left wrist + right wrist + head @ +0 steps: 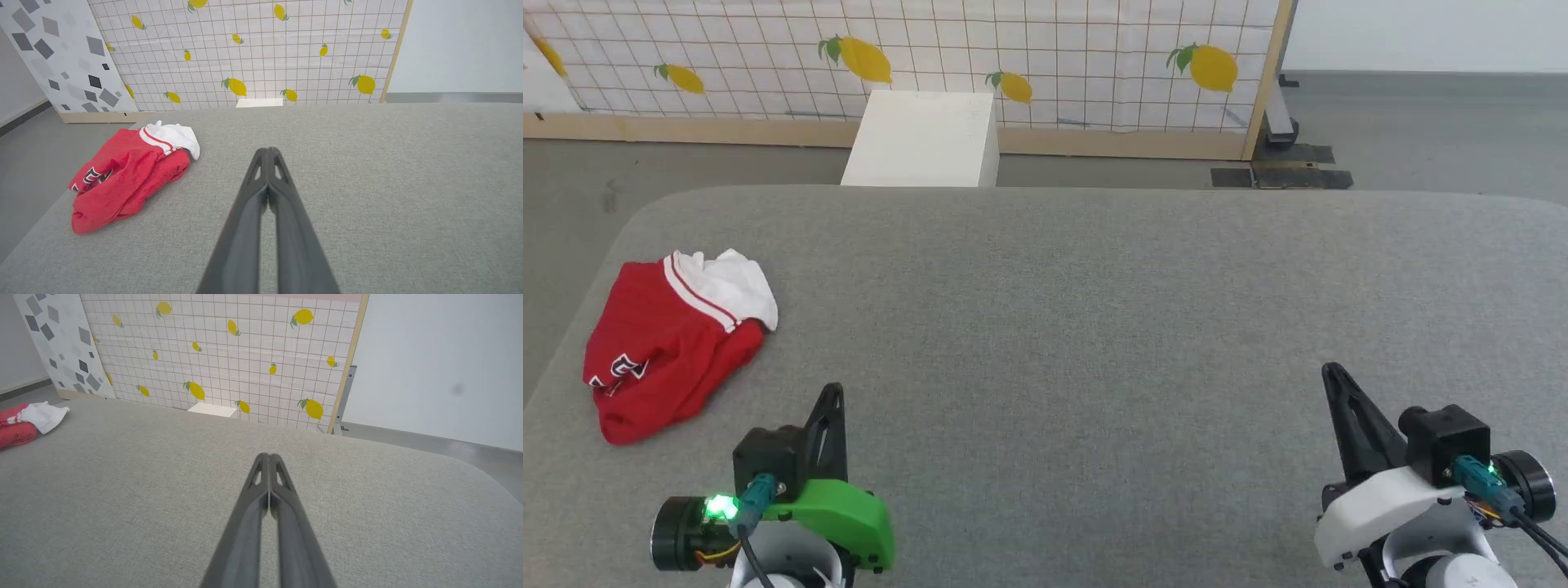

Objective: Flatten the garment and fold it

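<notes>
The garment (674, 343) lies crumpled in a heap near the left edge of the grey table (1094, 327): red cloth, a white sleeve with red-and-white striped trim on top, a bit of black lettering showing. It also shows in the left wrist view as the garment (126, 175) and at the far left as the garment (24, 422). My left gripper (833, 392) hangs to the right of and nearer than the heap, shut and empty, fingertips together (268, 150). My right gripper (1331, 371) is far off at the lower right, shut and empty (269, 455).
A white box (923, 139) stands on the floor beyond the table's far edge. Behind it runs a tiled panel with lemon prints (1013, 57) on a wooden frame. The table's rounded left corner (629, 220) lies just beyond the garment.
</notes>
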